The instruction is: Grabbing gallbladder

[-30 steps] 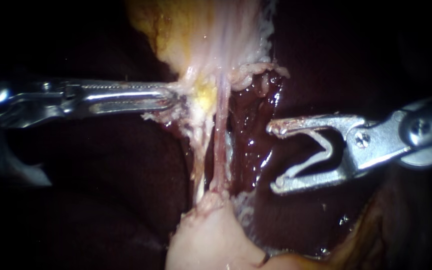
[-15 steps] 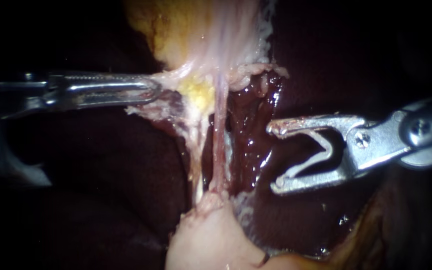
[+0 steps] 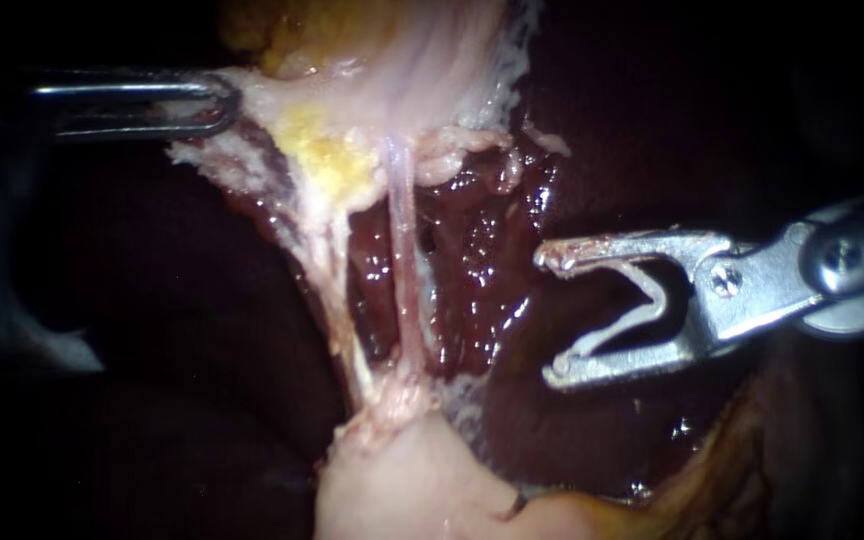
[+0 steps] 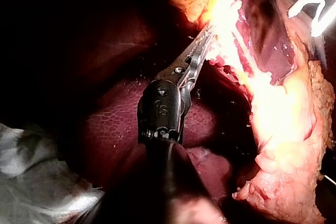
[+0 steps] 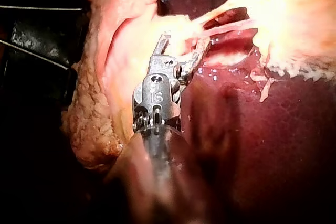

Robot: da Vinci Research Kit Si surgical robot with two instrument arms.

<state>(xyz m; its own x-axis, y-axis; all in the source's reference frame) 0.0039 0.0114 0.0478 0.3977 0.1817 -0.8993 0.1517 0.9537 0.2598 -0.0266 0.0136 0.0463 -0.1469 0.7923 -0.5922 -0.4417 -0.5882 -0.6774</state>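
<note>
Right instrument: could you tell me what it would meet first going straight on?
Probably the thin tube ahead of the right instrument's open jaws, though the liver may lie nearer; depth is unclear.

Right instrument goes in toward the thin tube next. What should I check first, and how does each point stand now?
1. Left instrument hold: jaws shut on the gallbladder edge, tissue pulled taut. Ok.
2. Depth of that bite: tissue hides the jaw tips. Cannot tell.
3. Right instrument ready: jaws open, no tissue between them. Ok.
4. Target exposed: the thin tube stands apart from the ragged strand beside it, with liver showing between and behind. Ok.
5. Approach path: the right instrument is apart from the thin tube, with only liver surface between. Ok.
6. Right instrument clear of the liver under it: cannot tell.
</note>
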